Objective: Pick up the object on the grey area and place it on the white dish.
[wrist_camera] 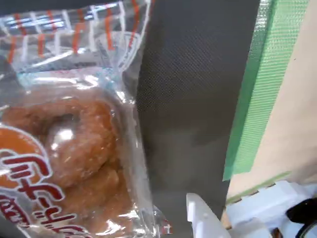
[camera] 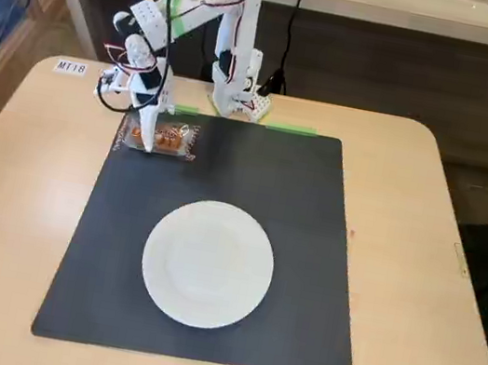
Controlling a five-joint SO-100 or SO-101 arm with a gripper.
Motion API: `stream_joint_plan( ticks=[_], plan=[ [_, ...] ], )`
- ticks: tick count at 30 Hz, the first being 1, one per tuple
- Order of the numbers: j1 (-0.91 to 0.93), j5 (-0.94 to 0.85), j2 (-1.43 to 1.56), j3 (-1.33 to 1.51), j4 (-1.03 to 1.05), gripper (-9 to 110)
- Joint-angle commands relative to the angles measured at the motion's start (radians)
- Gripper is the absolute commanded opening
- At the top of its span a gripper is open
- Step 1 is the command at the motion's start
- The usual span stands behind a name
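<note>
The snack packet [camera: 165,138], a clear wrapper with orange-brown ring-shaped contents, lies flat at the far left corner of the dark grey mat [camera: 291,238]. It fills the left of the wrist view [wrist_camera: 69,148]. My gripper [camera: 145,125] is lowered onto the packet's left part. In the wrist view one white fingertip [wrist_camera: 200,218] shows just beside the packet's edge; the other finger is out of view, so the jaws stand apart. The packet is not crumpled or lifted. The white dish [camera: 208,263] sits empty in the middle of the mat, nearer the front.
Green tape strips [camera: 289,129] mark the mat's far edge, and one shows in the wrist view [wrist_camera: 252,99]. The arm's base [camera: 236,96] stands just behind the mat. A label [camera: 70,67] lies on the beige tabletop at far left.
</note>
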Motion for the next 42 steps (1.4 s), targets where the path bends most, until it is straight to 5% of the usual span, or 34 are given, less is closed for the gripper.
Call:
stream_joint_plan(
  ticks=[1,30,35,42],
  plan=[
    [-0.014,0.015,-0.009,-0.02,-0.008,58],
    [-0.049,0.094,-0.35,-0.264,0.018,57],
    [-0.077,0.115,-0.393,-0.304,0.041,47],
    [-0.112,0.144,-0.4,-0.305,0.046,14]
  ],
)
